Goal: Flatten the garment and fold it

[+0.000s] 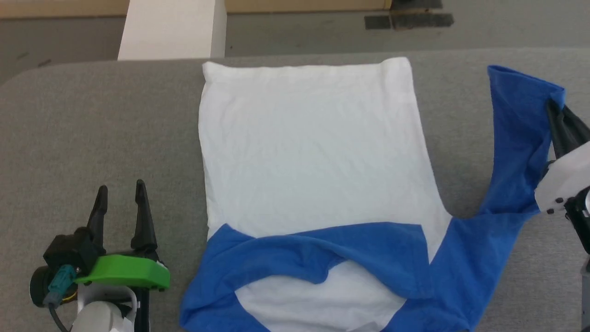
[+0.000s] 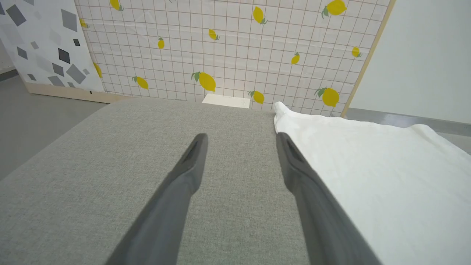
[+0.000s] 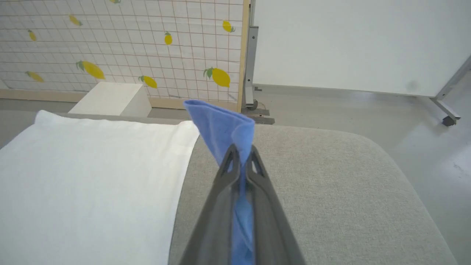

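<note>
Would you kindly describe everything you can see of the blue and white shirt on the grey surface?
The garment is a soft, thin-looking long-sleeved shirt with a white body and bright blue sleeves. Its body lies flat, faintly wrinkled, on the grey padded surface, hem away from the robot. One blue sleeve is folded across the near end; the other stretches out rightward, its end lifted and pinched in the shut right gripper.

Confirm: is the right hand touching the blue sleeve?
Touching. The right wrist view shows the right hand shut on the blue sleeve, cloth pinched in it.
</note>
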You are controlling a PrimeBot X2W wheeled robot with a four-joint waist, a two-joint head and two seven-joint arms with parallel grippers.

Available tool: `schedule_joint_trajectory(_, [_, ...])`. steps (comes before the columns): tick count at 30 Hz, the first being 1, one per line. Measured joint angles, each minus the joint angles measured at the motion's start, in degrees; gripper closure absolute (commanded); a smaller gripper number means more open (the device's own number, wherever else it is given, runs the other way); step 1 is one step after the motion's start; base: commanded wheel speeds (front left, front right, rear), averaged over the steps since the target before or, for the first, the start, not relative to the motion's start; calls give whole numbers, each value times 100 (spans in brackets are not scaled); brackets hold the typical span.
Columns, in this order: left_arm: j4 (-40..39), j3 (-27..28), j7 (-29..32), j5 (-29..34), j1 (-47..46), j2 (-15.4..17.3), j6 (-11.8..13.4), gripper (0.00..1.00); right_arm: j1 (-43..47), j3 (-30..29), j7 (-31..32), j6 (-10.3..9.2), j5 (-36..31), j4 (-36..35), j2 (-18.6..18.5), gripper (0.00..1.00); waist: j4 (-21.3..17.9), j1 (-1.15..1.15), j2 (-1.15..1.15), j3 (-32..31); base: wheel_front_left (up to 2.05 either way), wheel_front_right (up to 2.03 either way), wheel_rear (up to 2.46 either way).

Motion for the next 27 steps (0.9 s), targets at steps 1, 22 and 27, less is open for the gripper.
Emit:
schedule_joint_trajectory(1, [4,-10,2,0,21,-1,0,0,76,21,160,-1,1,-346,57,100,-33,0,0,-84,0,0,0])
schedule_joint_trajectory(22, [94,-254,65,-66,81,-15,-92,0,193,3640,1267,0,116,-1401,650,100,53,-1,0,-432,0,0,0])
schedule_joint_trajectory(27, [197,-330,56,-69,25,-73,-124,0,93,4445,1077,0,227,-379,735,100,208,-1,0,-335,0,0,0])
